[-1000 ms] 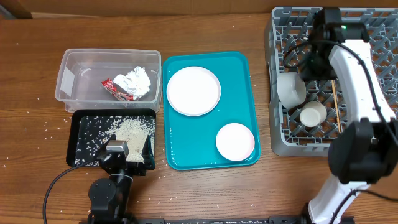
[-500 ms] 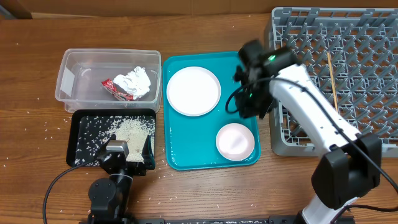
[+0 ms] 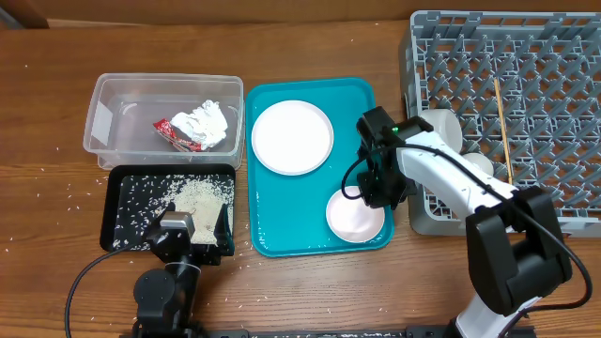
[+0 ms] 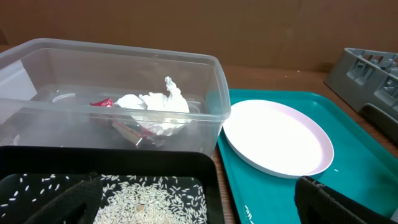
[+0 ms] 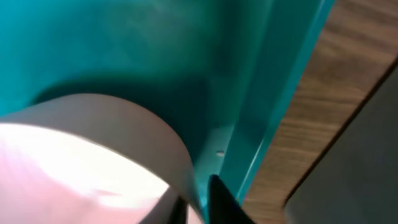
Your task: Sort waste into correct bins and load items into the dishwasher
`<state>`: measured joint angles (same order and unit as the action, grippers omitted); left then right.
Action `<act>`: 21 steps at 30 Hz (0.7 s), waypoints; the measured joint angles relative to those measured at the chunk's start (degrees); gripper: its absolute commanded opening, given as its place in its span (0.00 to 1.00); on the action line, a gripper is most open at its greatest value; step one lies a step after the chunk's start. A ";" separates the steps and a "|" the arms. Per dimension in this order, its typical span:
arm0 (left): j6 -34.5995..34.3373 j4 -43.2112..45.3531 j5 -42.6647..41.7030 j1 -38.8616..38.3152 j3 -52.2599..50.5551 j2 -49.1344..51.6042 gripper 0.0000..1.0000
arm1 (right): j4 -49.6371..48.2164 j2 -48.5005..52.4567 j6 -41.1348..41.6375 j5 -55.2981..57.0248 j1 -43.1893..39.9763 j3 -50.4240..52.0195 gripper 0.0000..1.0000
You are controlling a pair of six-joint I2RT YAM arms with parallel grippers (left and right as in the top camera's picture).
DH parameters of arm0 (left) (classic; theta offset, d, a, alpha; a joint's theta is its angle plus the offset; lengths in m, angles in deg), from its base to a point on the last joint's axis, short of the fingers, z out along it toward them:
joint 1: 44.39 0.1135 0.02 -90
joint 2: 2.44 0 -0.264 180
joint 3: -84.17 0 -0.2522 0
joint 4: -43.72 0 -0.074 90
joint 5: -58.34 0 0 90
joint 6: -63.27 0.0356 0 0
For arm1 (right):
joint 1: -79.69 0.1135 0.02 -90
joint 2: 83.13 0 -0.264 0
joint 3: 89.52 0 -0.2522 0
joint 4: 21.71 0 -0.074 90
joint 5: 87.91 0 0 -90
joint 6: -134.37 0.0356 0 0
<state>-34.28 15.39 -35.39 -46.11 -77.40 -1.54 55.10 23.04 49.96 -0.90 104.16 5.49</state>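
Swung from the dish rack (image 3: 545, 56) down to the pink bowl (image 3: 352, 218) for loading, right gripper (image 3: 376, 192) jaws closing on its rim, left gripper (image 4: 199, 205) parked wide-jawed.

Right arm (image 3: 449, 176): white links, black joints, green LED (image 3: 395, 130).

- Napkin (image 3: 208, 120) & wrapper (image 3: 172, 131) are lying in tub (image 3: 103, 122).
- Shallow tray (image 3: 105, 211) w/ rice (image 3: 202, 195) is sitting in front of tub.
- Plate (image 3: 292, 137) is sitting behind bowl (image 3: 352, 218) on serving tray (image 3: 282, 211).
- Rack (image 3: 554, 66) is standing at R.
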 measured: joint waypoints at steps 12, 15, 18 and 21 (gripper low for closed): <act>0.00 0.00 0.00 0.00 0.00 0.00 1.00 | 3.50 -1.49 0.44 -0.57 -0.02 -12.28 0.04; 0.00 -0.02 0.00 0.00 0.00 0.00 1.00 | 3.21 -4.24 0.48 1.75 -0.09 -18.34 0.04; 0.00 0.00 0.00 0.00 0.00 0.00 1.00 | 2.45 -6.73 0.98 10.01 -0.59 -24.61 0.04; 0.00 0.00 0.00 0.00 0.00 0.00 1.00 | -2.73 -8.35 3.50 28.48 -2.36 -28.11 0.04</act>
<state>-34.28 15.39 -35.39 -46.11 -77.40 -1.54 52.37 14.69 53.45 27.58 101.80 -22.61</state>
